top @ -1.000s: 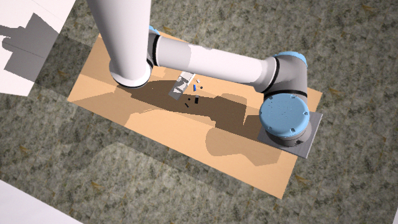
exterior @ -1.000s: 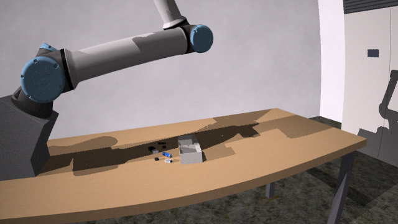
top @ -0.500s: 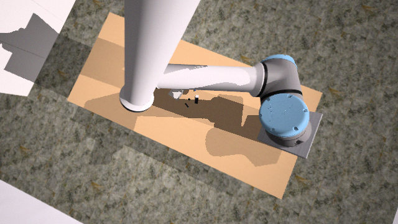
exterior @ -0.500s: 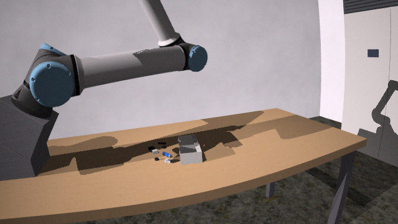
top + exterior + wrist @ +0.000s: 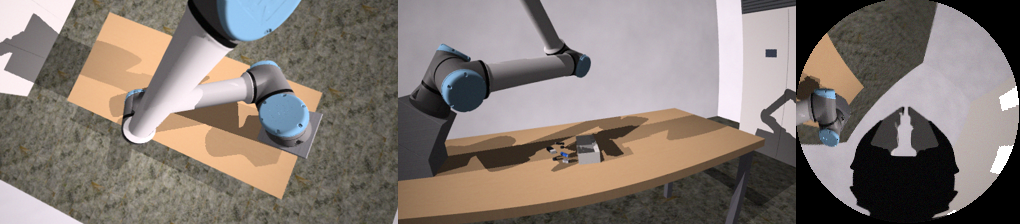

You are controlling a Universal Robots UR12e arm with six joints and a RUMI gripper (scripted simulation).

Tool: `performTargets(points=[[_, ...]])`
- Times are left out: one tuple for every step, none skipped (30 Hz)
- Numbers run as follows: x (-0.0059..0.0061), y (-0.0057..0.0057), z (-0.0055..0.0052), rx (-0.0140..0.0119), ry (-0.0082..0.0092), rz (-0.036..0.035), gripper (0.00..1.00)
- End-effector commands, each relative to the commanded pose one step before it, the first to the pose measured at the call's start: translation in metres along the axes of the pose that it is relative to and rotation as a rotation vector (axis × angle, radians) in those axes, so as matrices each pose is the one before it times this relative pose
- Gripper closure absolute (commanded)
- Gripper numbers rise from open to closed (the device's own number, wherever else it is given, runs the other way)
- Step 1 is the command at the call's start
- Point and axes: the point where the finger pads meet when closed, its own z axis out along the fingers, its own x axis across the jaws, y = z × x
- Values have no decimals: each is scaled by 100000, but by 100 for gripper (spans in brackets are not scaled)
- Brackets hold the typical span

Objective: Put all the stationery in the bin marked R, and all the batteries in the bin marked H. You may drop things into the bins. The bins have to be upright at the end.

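Grey walls and a mottled floor (image 5: 342, 46) are surrounding a long wooden table (image 5: 678, 146), where a grey bin (image 5: 587, 150) is standing upright near the middle with small items lying just beside it at its 9 o'clock: a blue battery (image 5: 564, 154), a pale eraser-like piece (image 5: 551, 150) and a few dark bits too small to name. High above, the arm (image 5: 522, 70) is reaching out from its grey pedestal (image 5: 416, 149) and bending upward out of the exterior view, hiding the bin in the top view. In the wrist view the gripper (image 5: 904, 131) is pointing at the bare wall with its jaws pressed nearly together and nothing between them.
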Motion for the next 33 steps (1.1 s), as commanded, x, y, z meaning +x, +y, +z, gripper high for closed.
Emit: performTargets(points=[[-2853,-1902,1573,-1673,-256,151,96],[0,0,0,0,0,0,96],[0,0,0,0,0,0,96],[-642,-404,346,1,2,0,96],[-642,-402,346,1,2,0,96],[-642,-402,346,1,2,0,96],[-642,-402,346,1,2,1,96],[-642,-395,345,4,2,0,96],[-642,-403,346,1,2,1,96],[-642,-403,346,1,2,1,96],[-642,-403,346,1,2,1,96],[-642,-403,346,2,2,1,96],[-642,-403,346,2,2,1,96],[-642,-403,346,2,2,1,96],[-642,-403,346,2,2,1,96],[-642,-403,346,2,1,1,96],[-642,-403,346,2,1,1,96],[-642,-403,346,2,1,1,96],[0,0,0,0,0,0,96],[0,0,0,0,0,0,96],[-642,-403,346,2,1,1,96],[-642,-402,346,2,1,1,96],[-642,-402,346,2,1,1,96],[-642,-402,346,2,1,1,96],[-641,-394,348,5,0,1,96],[-643,-403,347,2,0,1,96],[-643,-403,347,2,0,1,96],[-643,-403,347,2,0,1,96],[-643,-403,347,2,0,1,96],[-643,-403,347,1,0,1,96],[-643,-403,347,1,0,1,96],[-643,-403,347,1,0,1,96],[-643,-402,347,1,0,1,96]])
